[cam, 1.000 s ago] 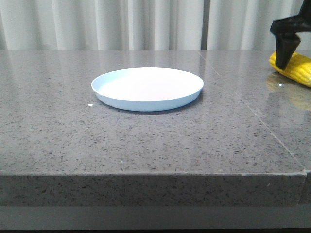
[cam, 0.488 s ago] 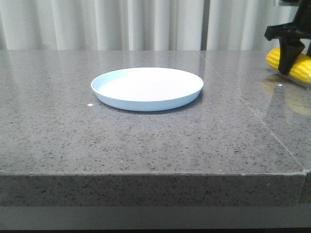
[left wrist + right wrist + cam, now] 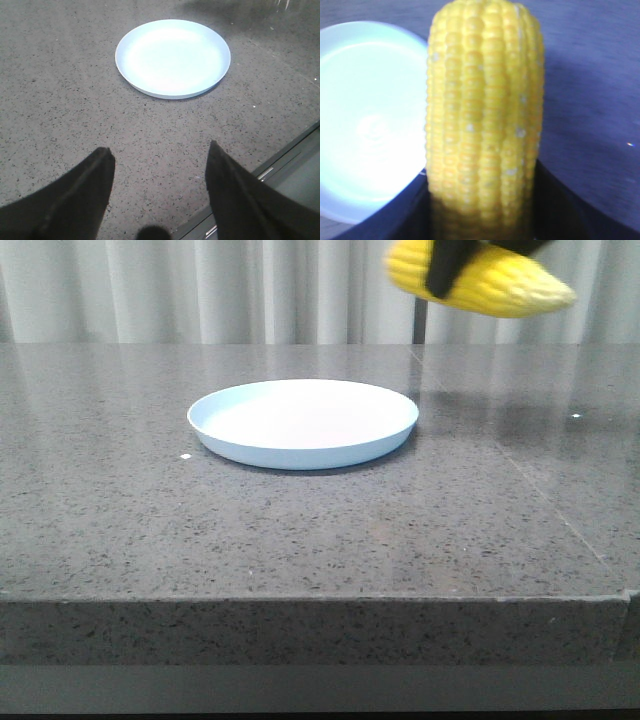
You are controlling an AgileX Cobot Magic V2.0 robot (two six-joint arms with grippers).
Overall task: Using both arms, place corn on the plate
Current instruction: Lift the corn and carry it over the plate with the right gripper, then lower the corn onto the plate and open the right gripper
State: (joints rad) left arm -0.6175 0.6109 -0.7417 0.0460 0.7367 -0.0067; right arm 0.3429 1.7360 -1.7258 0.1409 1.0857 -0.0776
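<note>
Your right gripper [image 3: 448, 268] is holding the corn [image 3: 490, 282] up in the air, well above the table [image 3: 320, 530] and off to the right of the plate [image 3: 303, 423] in the front view. One dark finger [image 3: 445, 270] is crossing the front of the cob, near its blunt end, and the paler tip is pointing right and drooping slightly. In the right wrist view the corn [image 3: 482, 115] is filling the frame, standing between the two dark fingers [image 3: 407, 215], which are pressing against its sides; part of the plate [image 3: 367, 125] is showing beside it, down on the table.

The plate is sitting flat on the grey speckled stone with its bowl bare. Pale curtains [image 3: 200, 290] are hanging behind the table.

Your left gripper [image 3: 159, 165] is hovering over the table with its fingers [image 3: 95, 175] spread wide and gripping nothing; the plate [image 3: 173, 57] is lying ahead of it, apart from the fingertips. The table's edge [image 3: 280, 160] is running close by one finger.
</note>
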